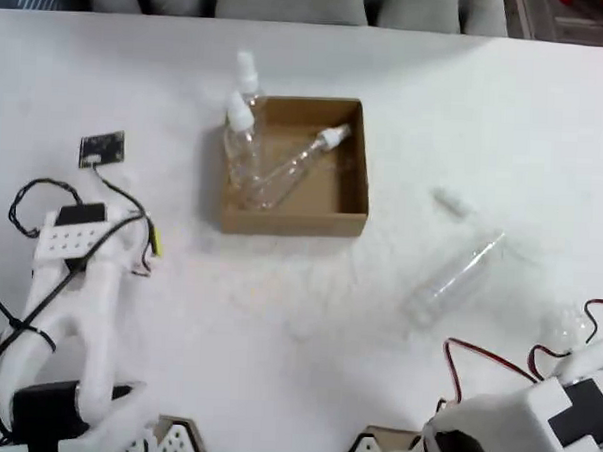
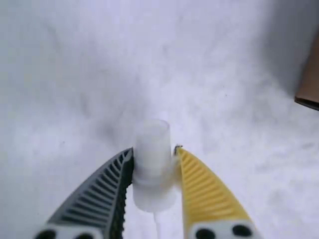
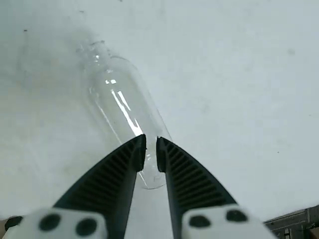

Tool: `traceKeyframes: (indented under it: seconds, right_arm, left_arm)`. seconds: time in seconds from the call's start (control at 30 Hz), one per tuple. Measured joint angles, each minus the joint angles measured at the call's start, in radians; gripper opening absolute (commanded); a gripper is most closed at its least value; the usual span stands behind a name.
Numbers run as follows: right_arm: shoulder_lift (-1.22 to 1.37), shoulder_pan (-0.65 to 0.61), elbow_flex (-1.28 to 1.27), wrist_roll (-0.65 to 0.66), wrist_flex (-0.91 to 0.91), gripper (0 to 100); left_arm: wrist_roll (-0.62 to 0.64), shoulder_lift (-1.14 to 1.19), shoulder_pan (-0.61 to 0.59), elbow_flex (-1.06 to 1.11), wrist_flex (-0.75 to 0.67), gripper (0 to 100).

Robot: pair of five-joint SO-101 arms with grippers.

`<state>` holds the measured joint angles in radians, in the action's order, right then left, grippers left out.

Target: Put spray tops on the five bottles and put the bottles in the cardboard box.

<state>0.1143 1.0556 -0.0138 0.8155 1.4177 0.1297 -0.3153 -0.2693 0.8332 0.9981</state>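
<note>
1. Two fingers, one grey and one yellow, make up the left gripper [image 2: 153, 151]. We see them opened only as wide as the white spray top [image 2: 152, 167] they clamp, one finger pressing on each side of it.
2. Its thin tube hangs from the underside, and the white table [image 1: 278, 315] lies beneath.
3. From the high view, we place this gripper on the left part of the table, near the cardboard box [image 1: 292, 224] but not touching it.
4. We find the right gripper [image 3: 151, 142] with its black fingers almost together, leaving a narrow slit with nothing between them.
5. It hangs over the base end of a clear bottle [image 3: 122, 107] that lies on its side with an open, uncapped neck pointing away from the gripper. We cannot tell whether the fingertips touch the glass.
6. In the high view an uncapped bottle lies on the table to the right of the box, and a loose top [image 1: 448, 200] rests near its neck end, apart from it.
7. Inside the box we count three capped bottles: two upright bottles [image 1: 240, 133] against the left wall and one leaning bottle [image 1: 289, 170] running diagonally across the floor.
8. We also note the left arm's small circuit board [image 1: 103, 149] above the table left of the box, joined by a black cable to the rest of the arm.
</note>
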Motion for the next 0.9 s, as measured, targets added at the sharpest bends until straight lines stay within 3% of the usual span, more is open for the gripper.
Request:
traceKeyframes:
  seconds: [0.27,0.5,0.67,0.9]
  right_arm:
    - [0.000,-0.114,0.000,-0.002,0.129,1.6]
    - [-0.008,-0.269,0.000,-0.100,0.215,1.8]
    - [-0.101,-0.457,0.000,-0.253,0.269,2.5]
    - [-0.146,-0.825,0.000,-0.500,0.270,14.9]
  left_arm:
    - [-0.005,0.000,-0.048,0.028,-0.028,2]
    - [-0.153,0.000,-0.063,0.097,-0.086,2]
    - [-0.166,0.000,-0.063,0.097,-0.109,2]
    - [-0.166,0.000,-0.063,0.100,-0.124,2]
